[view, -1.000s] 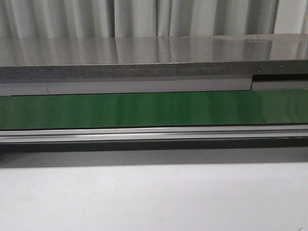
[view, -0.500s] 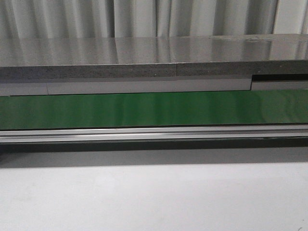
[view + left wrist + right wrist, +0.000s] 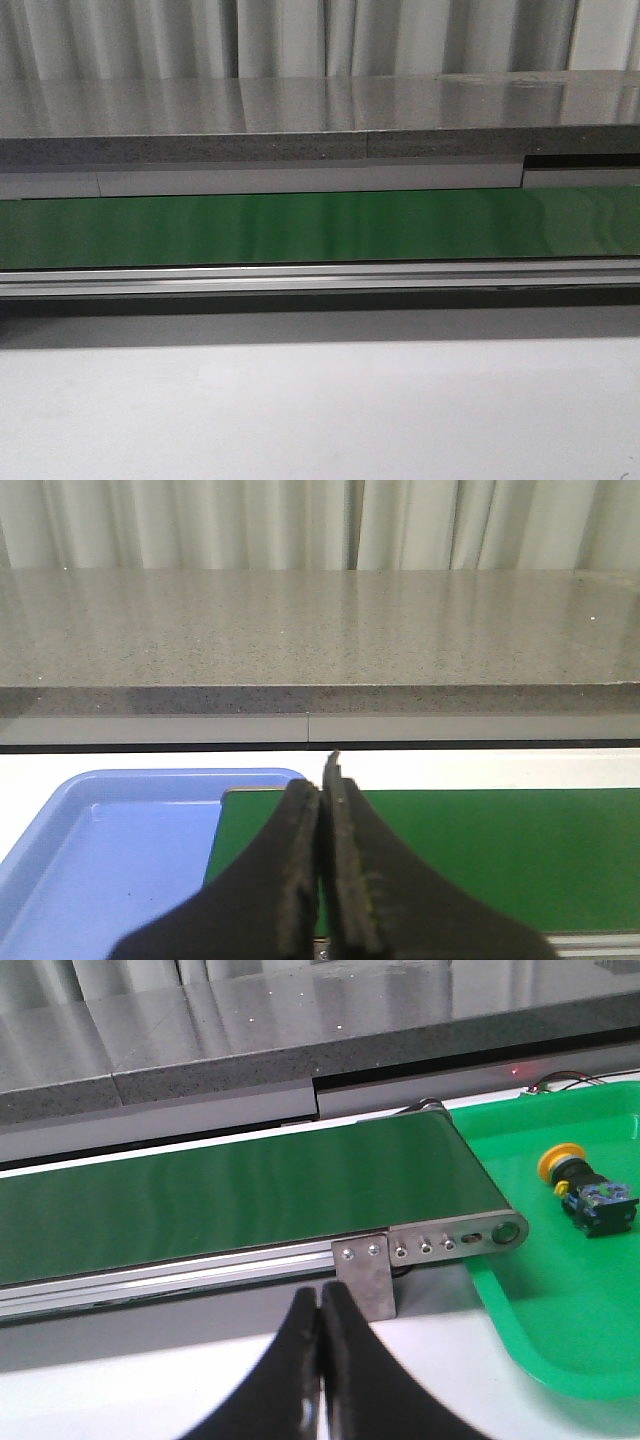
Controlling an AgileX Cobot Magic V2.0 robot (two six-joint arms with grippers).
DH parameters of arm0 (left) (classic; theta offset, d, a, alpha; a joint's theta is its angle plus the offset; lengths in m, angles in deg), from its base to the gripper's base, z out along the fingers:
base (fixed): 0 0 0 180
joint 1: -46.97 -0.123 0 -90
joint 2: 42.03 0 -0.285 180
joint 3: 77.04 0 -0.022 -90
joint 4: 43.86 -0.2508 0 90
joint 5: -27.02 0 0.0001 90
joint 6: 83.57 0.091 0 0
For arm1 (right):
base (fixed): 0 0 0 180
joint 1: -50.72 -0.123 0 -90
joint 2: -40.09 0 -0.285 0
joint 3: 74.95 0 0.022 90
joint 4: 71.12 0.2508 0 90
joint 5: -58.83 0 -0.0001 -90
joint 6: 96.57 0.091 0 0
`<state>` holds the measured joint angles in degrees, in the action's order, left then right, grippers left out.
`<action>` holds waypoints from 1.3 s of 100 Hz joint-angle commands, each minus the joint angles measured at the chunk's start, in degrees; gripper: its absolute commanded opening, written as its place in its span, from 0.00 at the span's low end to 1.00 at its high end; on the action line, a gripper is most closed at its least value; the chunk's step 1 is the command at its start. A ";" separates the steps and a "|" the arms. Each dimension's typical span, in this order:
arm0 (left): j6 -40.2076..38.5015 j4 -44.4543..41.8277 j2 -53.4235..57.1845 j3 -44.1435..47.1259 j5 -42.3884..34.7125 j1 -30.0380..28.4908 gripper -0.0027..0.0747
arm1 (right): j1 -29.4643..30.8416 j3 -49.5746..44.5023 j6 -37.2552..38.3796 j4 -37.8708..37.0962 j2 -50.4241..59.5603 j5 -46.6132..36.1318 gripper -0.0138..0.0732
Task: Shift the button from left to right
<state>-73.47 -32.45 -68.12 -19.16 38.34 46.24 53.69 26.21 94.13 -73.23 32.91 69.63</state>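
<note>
The button [image 3: 585,1186], light, rigid and likely best pinched across its blocky body since the round head looks slippery, is a yellow-orange disc on a black block with bluish marks, lying in the green tray [image 3: 560,1350] past the belt's [image 3: 240,1200] end, both grippers [image 3: 322,780] [image 3: 320,1295] pressed together, empty.

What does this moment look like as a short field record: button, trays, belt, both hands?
button: lying on its side in the green tray, held by nothing
green tray: beyond the belt's end
blue tray: nothing visible in it
conveyor belt: nothing on it
left hand: shut, holding nothing
right hand: shut, holding nothing
</note>
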 commanded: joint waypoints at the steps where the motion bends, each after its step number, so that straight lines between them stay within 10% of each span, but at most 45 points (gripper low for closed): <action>1: 0.06 0.64 -0.36 -1.56 -4.86 0.47 0.01 | 0.02 0.92 0.00 -1.94 1.23 -5.58 0.08; 130: 0.06 0.64 -0.36 -1.56 -4.86 0.47 0.01 | 0.02 0.92 0.00 -3.90 1.23 -6.20 0.08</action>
<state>-73.47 -32.45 -68.12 -19.16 38.34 46.24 53.69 26.21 94.23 -76.27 32.91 68.42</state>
